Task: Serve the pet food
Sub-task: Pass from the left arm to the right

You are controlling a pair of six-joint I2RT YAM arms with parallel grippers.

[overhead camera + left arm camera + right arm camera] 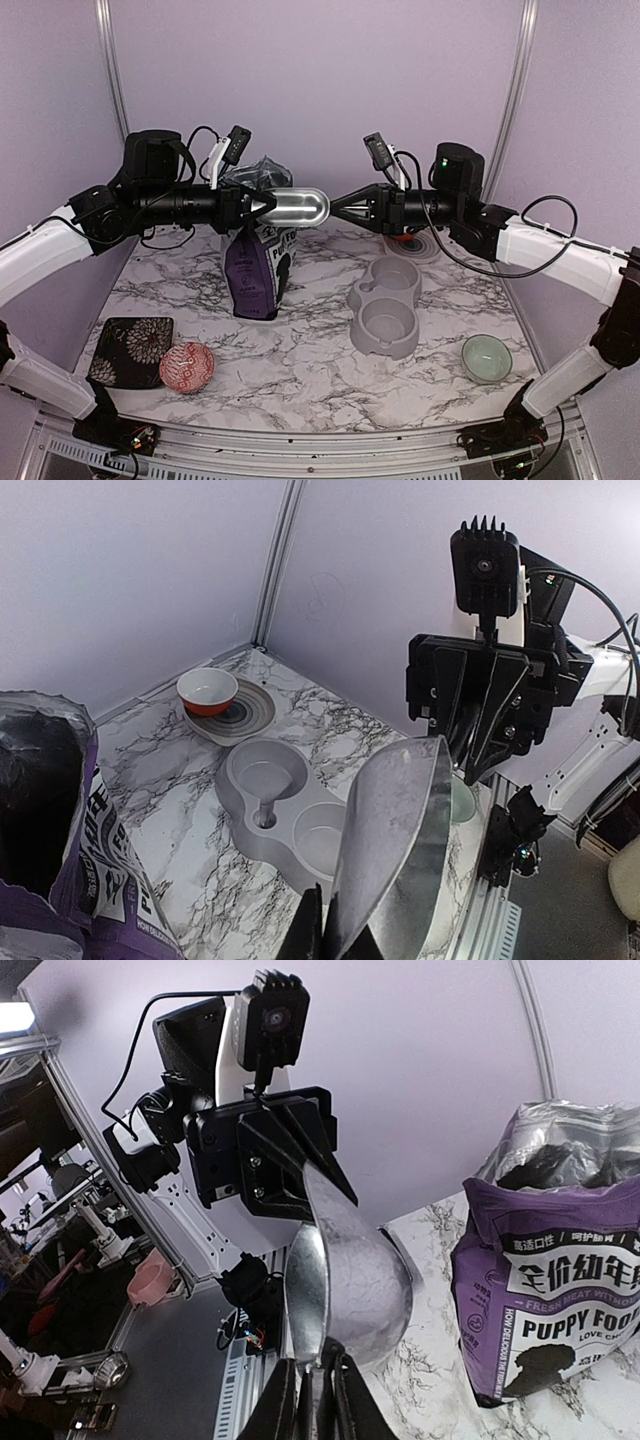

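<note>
The left end effector is clamped narrowly on one end of a metal scoop. The right end effector is still partly open at the opposite, rounded end. The scoop hangs roughly level between them, high above the surface. Under the left end effector stands an open purple bag. The pet food shows as a dark mass inside the bag's mouth. To the right of the bag, a grey double-bowl feeder lies on the surface.
</note>
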